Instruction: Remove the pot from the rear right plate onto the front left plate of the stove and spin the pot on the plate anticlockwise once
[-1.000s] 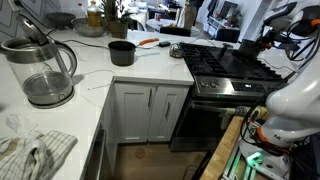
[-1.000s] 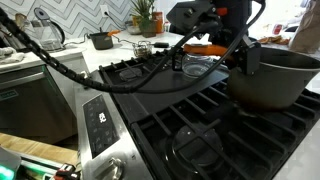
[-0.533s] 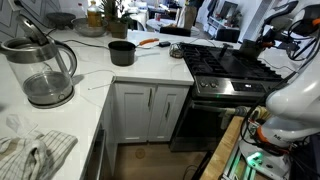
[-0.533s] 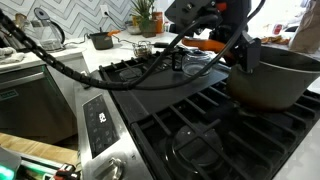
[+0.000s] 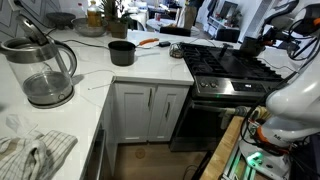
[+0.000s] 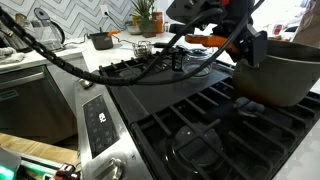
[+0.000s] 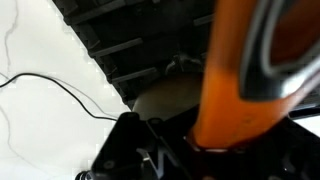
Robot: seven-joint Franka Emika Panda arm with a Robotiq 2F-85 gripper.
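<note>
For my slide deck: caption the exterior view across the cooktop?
Claw holds the dark pot by its handle over the grates of the stove.

Squat dark grey-black pot [image 6: 290, 75] is hanging slightly tilted, seemingly just clear of the black cast-iron grate, over the far right side of the stainless-steel stove [image 6: 100, 125] in an exterior view.

A pale herringbone-tiled wall [image 6: 85, 14] ran behind the white veined table [image 5: 100, 80], well apart from the claw [image 6: 256, 52]. Beneath that table stood white panelled cabinets [image 5: 150, 110] above a brown wooden floor [image 5: 150, 160]. Bright, even light filled the kitchen, and a cluttered room lay beyond.
</note>
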